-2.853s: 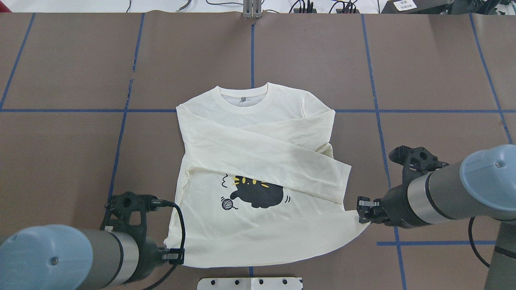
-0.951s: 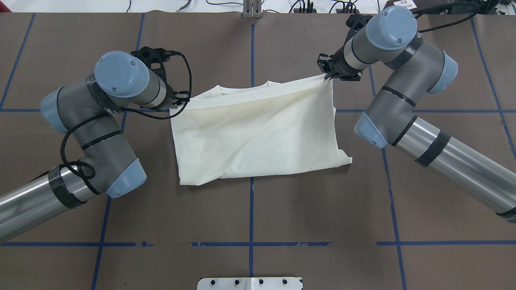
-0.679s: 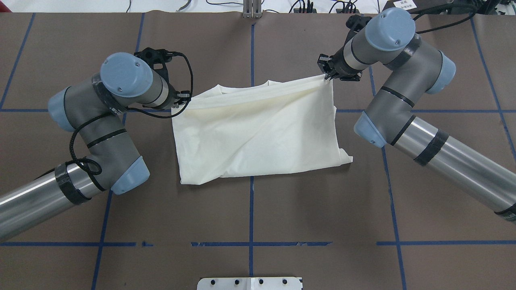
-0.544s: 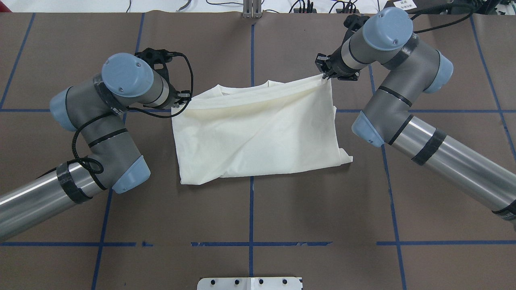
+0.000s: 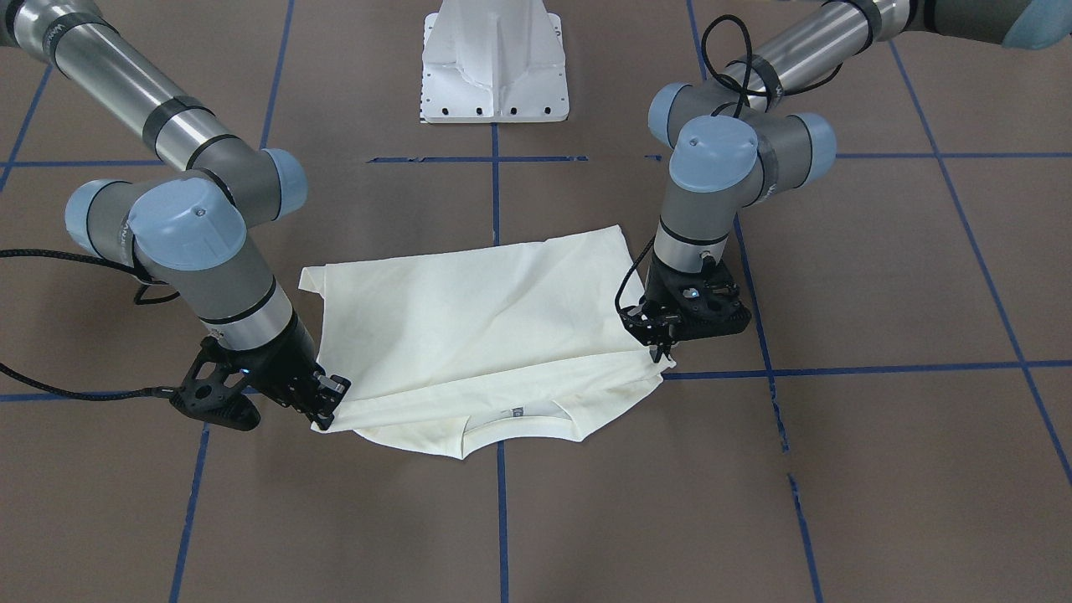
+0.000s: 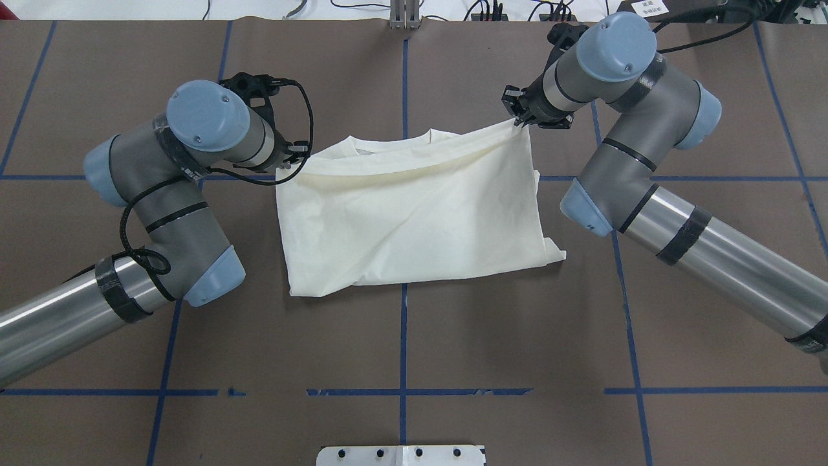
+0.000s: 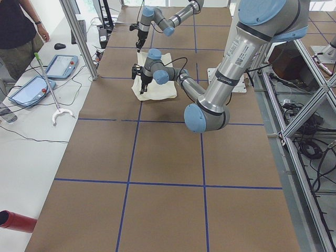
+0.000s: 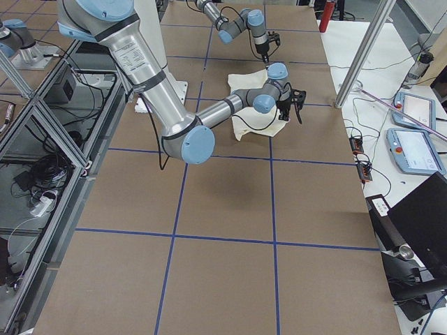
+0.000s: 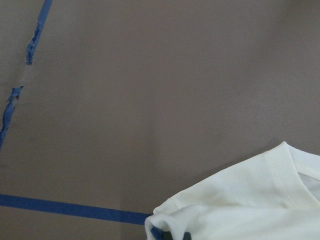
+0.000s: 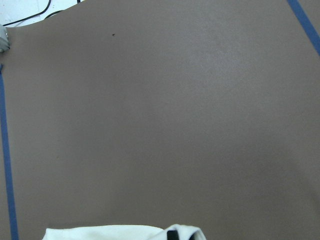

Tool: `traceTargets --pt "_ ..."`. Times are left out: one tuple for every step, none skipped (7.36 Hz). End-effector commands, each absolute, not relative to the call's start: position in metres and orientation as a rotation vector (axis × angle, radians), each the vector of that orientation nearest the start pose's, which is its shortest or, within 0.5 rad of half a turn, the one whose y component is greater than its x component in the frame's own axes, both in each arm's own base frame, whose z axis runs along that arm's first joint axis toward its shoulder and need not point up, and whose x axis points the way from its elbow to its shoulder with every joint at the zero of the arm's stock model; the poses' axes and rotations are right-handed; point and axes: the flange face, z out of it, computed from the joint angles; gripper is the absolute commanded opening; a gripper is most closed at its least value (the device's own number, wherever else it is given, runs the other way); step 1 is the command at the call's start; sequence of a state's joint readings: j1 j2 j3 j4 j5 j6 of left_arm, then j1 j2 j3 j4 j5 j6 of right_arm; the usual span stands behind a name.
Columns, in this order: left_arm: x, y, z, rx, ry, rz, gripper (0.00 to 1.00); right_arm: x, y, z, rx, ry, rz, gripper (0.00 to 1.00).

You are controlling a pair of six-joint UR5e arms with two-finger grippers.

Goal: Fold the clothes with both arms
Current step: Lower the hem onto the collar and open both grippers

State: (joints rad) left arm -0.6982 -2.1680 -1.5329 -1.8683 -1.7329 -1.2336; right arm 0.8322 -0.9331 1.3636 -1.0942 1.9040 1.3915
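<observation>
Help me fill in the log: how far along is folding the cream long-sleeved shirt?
Done: the cream long-sleeved shirt lies doubled, hem brought up to the ribbed collar, plain side up. In hand: the left gripper and right gripper are each shut on a hem corner. Left: release, then probably fold it narrower.

The overhead view looks forward and down on the worktop (image 6: pixel 414 343) from behind the robot. The front-facing view looks steeply back, white base (image 5: pixel 494 59) at frame top. Both share the shirt (image 6: pixel 407 220) at centre. Side views look along the worktop from afar. Wrist views sit close, shirt edge at bottom.
</observation>
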Motion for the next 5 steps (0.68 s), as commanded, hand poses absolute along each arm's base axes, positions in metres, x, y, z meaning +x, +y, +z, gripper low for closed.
traceTargets --pt "0.47 -0.547 0.293 0.292 0.824 -0.27 0.28 -0.427 -0.618 0.321 0.17 -0.945 0.448 0.9" --pt "0.47 -0.548 0.291 0.293 0.824 -0.272 0.75 -0.427 -0.618 0.323 0.167 -0.941 0.446 1.0" --pt "0.467 -0.552 0.286 0.297 0.824 -0.274 1.0 -0.425 -0.619 0.323 0.169 -0.942 0.438 1.0" --pt "0.446 -0.568 0.277 0.315 0.831 -0.292 1.0 -0.421 -0.616 0.316 0.16 -0.964 0.432 1.0" --pt "0.443 -0.567 0.273 0.296 0.851 -0.283 1.0 -0.409 -0.602 0.299 0.136 -1.009 0.414 1.0"
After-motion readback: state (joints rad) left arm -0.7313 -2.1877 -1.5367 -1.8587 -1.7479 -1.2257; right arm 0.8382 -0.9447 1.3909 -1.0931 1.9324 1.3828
